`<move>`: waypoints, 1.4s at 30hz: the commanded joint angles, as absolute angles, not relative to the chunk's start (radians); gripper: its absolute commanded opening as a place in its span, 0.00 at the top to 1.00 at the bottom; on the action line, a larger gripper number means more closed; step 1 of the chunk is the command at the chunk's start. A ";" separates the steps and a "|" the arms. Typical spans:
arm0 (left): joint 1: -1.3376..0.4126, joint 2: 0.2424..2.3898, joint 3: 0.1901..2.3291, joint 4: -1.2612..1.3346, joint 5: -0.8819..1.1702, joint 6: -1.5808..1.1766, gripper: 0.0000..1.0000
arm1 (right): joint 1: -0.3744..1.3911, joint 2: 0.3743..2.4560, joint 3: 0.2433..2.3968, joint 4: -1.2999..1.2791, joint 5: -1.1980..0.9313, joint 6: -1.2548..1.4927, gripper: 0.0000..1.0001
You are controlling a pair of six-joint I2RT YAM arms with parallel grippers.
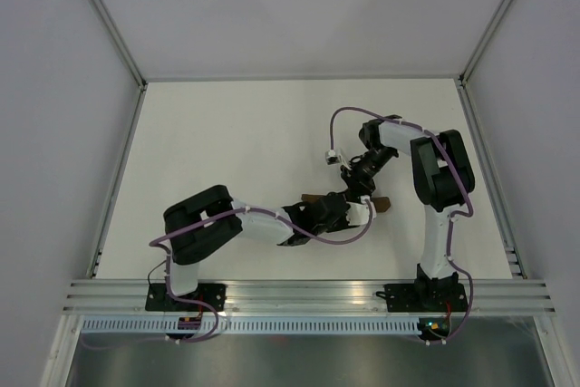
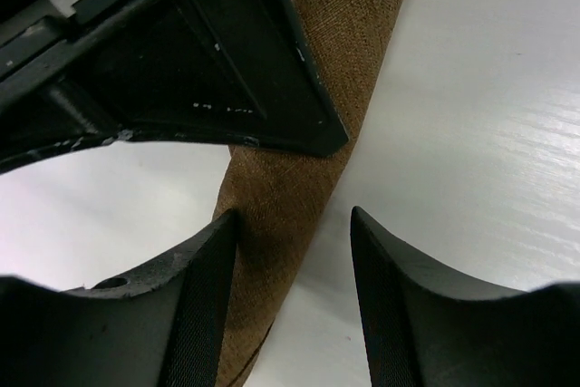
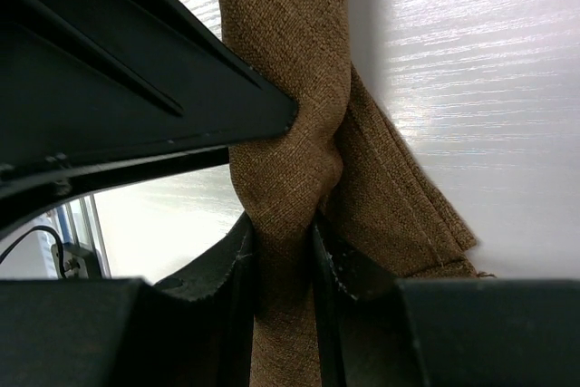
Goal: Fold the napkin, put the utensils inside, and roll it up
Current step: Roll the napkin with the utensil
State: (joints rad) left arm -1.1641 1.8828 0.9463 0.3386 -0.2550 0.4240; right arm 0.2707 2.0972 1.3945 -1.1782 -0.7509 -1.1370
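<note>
If my right gripper (image 3: 283, 242) lets go, the napkin (image 3: 285, 43) could spring open: loose layers fan out just beside its fingers. It pinches the roll tight. My left gripper (image 2: 293, 224) is spread, with the roll between its fingers, touching one. The napkin is a coarse brown tube. No utensil shows.

Workcell surroundings, as I see them from the remote station.
I read a white table (image 1: 236, 151) with a faint grained sheen, enclosed by pale walls (image 1: 299, 6) and aluminium frame posts (image 1: 104, 15) at the far corners. Ribbed aluminium rails (image 1: 299, 295) run along the near edge. A slotted white cable duct (image 1: 299, 324) lies just below them, then a grey metal sheet (image 1: 272, 360).
</note>
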 commanded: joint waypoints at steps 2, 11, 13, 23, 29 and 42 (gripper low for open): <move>-1.175 1.937 0.989 0.342 -0.290 0.514 0.42 | 0.273 2.177 1.404 -1.109 -0.686 -1.181 0.74; -1.166 1.983 1.015 0.276 -0.232 0.508 0.48 | 0.273 2.181 1.408 -1.117 -0.676 -1.175 0.73; -1.157 1.985 1.019 0.253 -0.200 0.496 0.55 | 0.273 2.181 1.410 -1.117 -0.672 -1.169 0.73; -1.127 1.996 1.061 0.137 -0.086 0.465 0.80 | 0.272 2.163 1.422 -1.120 -0.675 -1.143 0.52; -1.103 1.996 1.084 0.077 -0.012 0.433 0.83 | 0.255 2.126 1.479 -1.172 -0.725 -1.132 0.32; -1.034 2.008 1.153 -0.035 0.147 0.354 0.85 | 0.150 2.028 1.577 -1.103 -0.821 -0.936 0.27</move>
State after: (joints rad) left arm -1.0470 1.9560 1.1374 0.0895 0.0364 0.4419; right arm 0.1722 2.1002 1.5307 -1.1610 -0.7677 -1.0023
